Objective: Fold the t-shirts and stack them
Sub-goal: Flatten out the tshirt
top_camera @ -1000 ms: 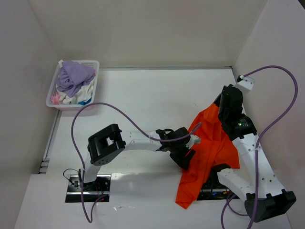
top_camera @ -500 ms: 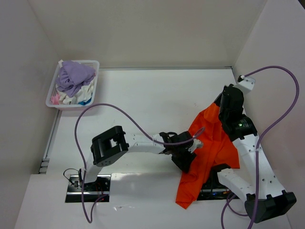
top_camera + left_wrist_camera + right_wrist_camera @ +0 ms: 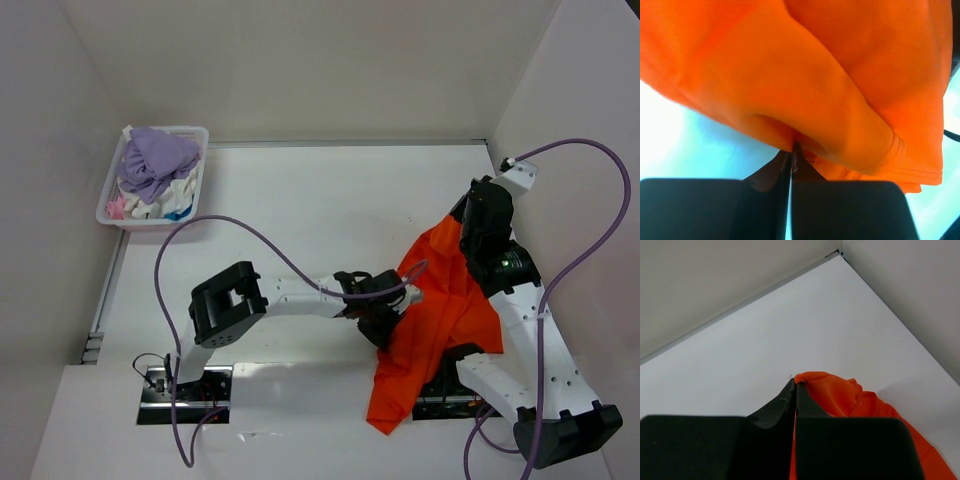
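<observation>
Left fingers [image 3: 771, 174] tight on orange t-shirt [image 3: 840, 75]

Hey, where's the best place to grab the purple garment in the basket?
On the purple garment, pinch the raised bunched top, coming straight down from above: it seems to heap above the white basket, whose walls would likely block a sideways approach.

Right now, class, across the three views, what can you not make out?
- Left wrist view: which part of the orange t-shirt the left gripper pinches; cloth fills much of the frame.
- Right wrist view: most of the shirt held by the right gripper, cut off at the frame's lower edge.
- Top view: the garments in the basket, too small to identify.
</observation>
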Action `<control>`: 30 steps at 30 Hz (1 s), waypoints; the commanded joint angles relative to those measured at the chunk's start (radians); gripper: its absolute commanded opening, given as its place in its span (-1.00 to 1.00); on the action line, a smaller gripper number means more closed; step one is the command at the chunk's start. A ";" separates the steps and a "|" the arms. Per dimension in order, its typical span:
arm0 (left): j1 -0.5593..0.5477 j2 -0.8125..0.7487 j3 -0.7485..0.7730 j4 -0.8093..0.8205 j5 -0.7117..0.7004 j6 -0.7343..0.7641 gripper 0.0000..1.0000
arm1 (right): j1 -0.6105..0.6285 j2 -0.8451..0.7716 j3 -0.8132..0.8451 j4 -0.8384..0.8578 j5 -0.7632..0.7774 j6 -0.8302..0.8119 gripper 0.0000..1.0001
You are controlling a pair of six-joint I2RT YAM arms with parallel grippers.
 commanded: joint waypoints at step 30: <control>0.825 -0.764 0.058 -0.074 -0.426 0.139 -1.00 | -0.006 0.003 0.400 0.081 -0.099 -0.064 -0.99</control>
